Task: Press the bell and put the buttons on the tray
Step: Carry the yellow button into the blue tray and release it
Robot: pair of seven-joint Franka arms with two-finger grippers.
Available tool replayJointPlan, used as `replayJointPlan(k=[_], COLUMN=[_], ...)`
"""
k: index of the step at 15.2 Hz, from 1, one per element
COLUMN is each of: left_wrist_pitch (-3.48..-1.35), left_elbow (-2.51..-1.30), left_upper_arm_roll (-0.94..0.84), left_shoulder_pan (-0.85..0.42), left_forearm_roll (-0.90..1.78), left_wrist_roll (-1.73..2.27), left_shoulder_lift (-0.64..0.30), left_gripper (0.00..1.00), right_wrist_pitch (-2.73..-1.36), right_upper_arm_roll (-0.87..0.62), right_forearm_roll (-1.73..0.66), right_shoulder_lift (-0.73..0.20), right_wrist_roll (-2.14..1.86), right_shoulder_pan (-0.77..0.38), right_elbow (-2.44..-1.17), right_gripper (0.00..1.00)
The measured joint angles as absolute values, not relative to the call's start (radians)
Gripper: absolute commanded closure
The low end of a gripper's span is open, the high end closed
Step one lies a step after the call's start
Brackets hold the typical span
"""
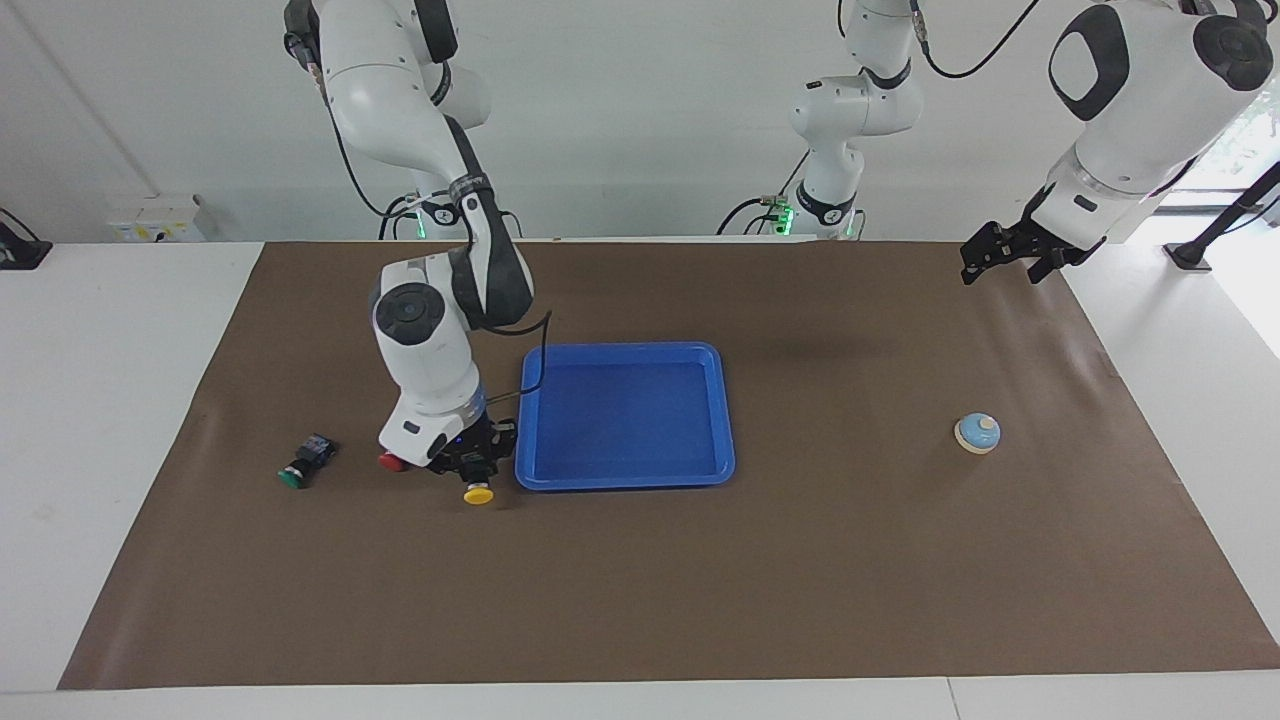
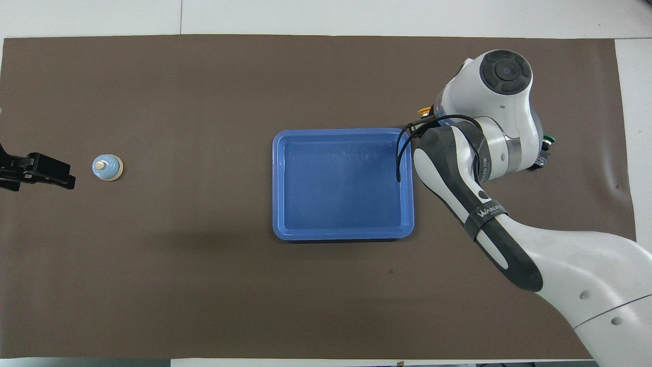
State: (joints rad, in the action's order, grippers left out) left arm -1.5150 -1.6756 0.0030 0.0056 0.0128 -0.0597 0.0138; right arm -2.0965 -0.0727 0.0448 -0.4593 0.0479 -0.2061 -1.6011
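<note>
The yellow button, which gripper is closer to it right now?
Right. The right gripper is down at the yellow button beside the tray; the left gripper waits raised at the bell's end.

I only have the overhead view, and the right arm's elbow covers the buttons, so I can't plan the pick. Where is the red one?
Observer: The red button lies on the mat right next to the right gripper, on its side away from the tray.
Operator: What is that gripper at?
Observer: It is down at the yellow button, whose cap pokes out from under it, close to the tray's corner.
Operator: Is the left gripper touching the bell?
Observer: No. The left gripper hangs well above the mat, clear of the bell.
</note>
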Motion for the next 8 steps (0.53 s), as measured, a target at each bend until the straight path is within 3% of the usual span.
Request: replayJointPlan(k=[4,8], left_wrist_pitch=[-1.515,-1.515], left_elbow=[-1.676,-1.676], left_upper_arm_roll=[0.003,0.003], left_shoulder_pan=[0.006,0.006], left_forearm_roll=[0.013,0.013], left_wrist_roll=[-0.06,-0.06], left_shoulder_lift=[0.014,0.014], left_gripper=[0.0,0.0], right_wrist_pitch=[-2.059,-2.141], right_upper_arm_roll=[-0.073,-0.07], right_forearm_roll=[0.045,0.045], right_shoulder_lift=[-0.474,-0.494], right_wrist_roll=[0.261,0.355], right_shoulder_pan=[-0.335,-0.36], right_elbow=[-1.561,-1.634], right_gripper=[1.0,1.0])
